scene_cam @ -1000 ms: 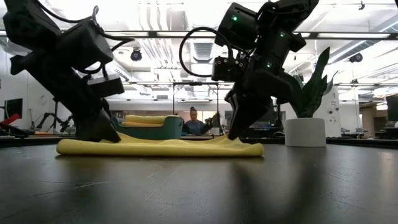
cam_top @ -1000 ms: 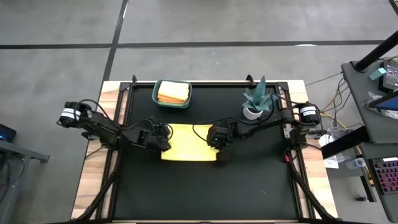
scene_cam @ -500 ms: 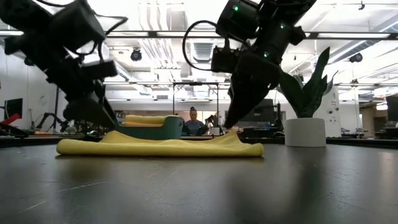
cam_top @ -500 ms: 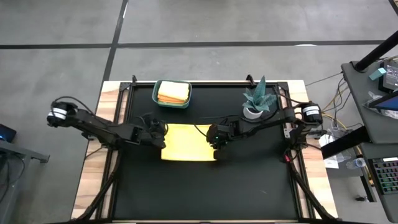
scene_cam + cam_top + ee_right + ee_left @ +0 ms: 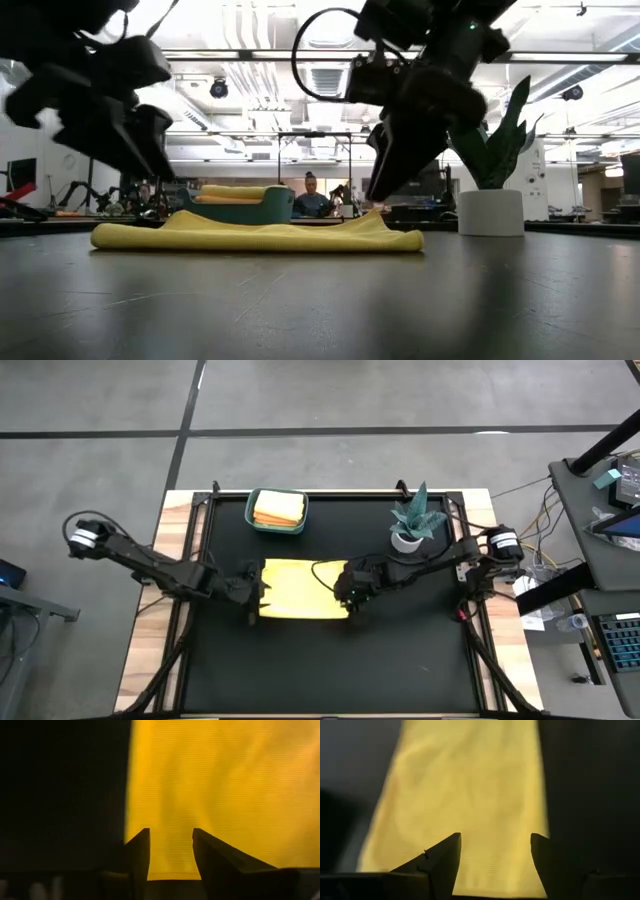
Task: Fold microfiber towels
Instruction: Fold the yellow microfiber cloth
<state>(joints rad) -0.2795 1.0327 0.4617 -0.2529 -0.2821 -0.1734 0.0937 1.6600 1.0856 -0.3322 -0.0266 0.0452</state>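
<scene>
We see the yellow towel (image 5: 303, 589) lying flat at the table (image 5: 400, 660) centre. The left pincer (image 5: 252, 592) stands spread beside the towel's left edge, empty. The right pincer (image 5: 352, 596) hangs parted over its right edge, gripping nothing.

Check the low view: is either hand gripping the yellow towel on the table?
No. The left hand and right hand both hang open above the yellow towel, which lies flat.

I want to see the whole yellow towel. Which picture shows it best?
The high view: the yellow towel lies flat there, every edge showing, between both arms. The low view shows it only edge-on as a thin strip. Each wrist view shows only part of it.
</scene>
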